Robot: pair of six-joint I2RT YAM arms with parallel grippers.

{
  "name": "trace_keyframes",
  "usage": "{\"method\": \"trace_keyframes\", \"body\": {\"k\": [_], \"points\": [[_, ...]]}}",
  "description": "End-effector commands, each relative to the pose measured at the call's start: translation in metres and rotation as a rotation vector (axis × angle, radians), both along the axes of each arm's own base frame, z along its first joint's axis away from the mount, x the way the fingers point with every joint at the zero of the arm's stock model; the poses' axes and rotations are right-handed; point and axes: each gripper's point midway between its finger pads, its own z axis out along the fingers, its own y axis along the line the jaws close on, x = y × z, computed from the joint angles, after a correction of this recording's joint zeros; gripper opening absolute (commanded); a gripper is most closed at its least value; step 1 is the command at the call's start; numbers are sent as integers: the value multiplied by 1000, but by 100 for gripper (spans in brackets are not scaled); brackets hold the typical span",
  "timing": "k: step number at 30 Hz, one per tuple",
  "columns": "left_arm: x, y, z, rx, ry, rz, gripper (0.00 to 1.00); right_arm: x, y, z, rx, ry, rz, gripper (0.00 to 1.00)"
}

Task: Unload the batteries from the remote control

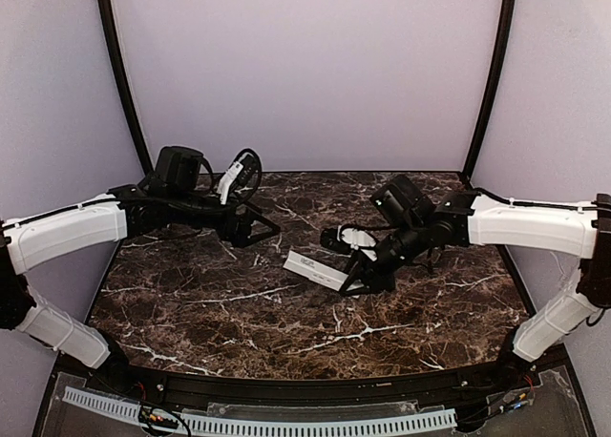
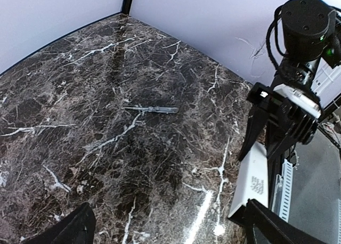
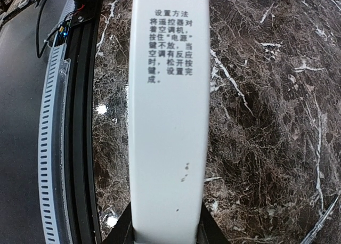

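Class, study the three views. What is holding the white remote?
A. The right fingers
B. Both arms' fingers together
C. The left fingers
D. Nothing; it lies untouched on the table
A: in the right wrist view the right fingers clamp the remote from both sides, while the left fingers stand open and empty.

There was one remote control (image 1: 315, 270). There were two grippers: one left gripper (image 1: 267, 232) and one right gripper (image 1: 358, 277). There was one slim tool (image 2: 152, 110), seemingly a screwdriver, one marble table (image 1: 239, 332) and one slotted white strip (image 1: 286, 424).
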Motion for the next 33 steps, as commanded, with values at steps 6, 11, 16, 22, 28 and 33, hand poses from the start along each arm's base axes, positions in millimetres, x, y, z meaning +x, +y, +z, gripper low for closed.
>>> {"method": "trace_keyframes", "body": {"k": [6,11,16,22,28,33], "points": [[23,4,21,125,-215,-1,98,-1,-5,43,95,-32,17,0],[-3,-3,31,42,-342,-161,95,1,-2,47,86,-23,24,0],[-33,-7,27,-62,-384,-289,95,1,2,55,84,8,36,0],[-34,-2,31,-76,-422,-261,92,-1,10,75,106,27,57,0],[-35,0,34,-98,-419,-237,88,2,21,90,123,3,74,0],[-37,-3,33,-120,-397,-254,83,1,31,96,128,-5,100,0]]}}
